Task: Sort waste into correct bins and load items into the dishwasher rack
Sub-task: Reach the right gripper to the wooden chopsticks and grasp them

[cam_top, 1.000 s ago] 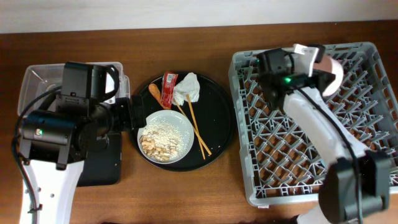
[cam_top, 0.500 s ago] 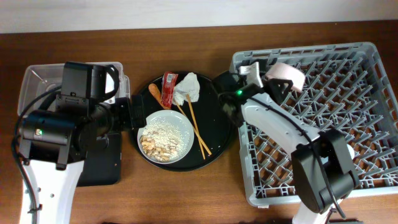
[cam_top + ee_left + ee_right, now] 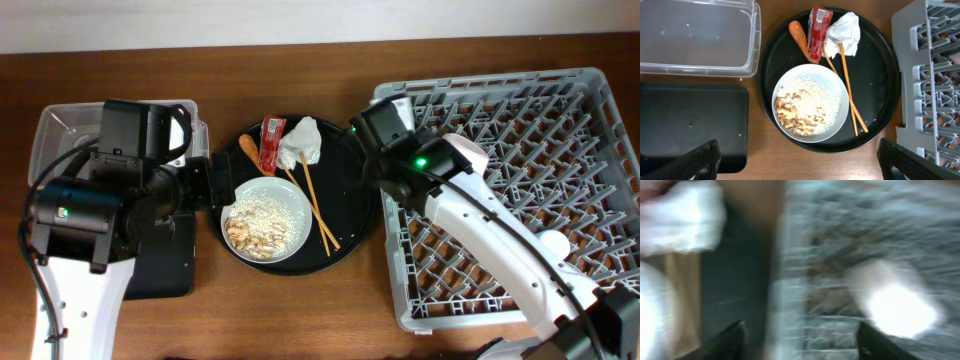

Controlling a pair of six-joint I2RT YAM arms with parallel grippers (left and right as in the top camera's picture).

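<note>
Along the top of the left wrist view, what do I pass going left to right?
clear tub → red sauce packet → crumpled white napkin → dishwasher rack

On the counter point(image 3: 300, 310) the rack point(image 3: 590, 200) stood at the right, the round tray point(image 3: 350, 180) in the middle just beside it, and the two bins at the left: the tub point(image 3: 695, 35) behind and the shallow tray point(image 3: 690, 125) directly in front of it. The plate point(image 3: 835, 117) sat on the round tray's near-left part, with rice point(image 3: 810, 95) across its middle and food scraps point(image 3: 792, 120) toward its near-left. The chopsticks point(image 3: 847, 95) lay together along the plate's right rim, running from the napkin point(image 3: 845, 32) at the tray's far edge toward the near right. The sauce packet point(image 3: 818, 27) lay just left of the napkin.
</note>
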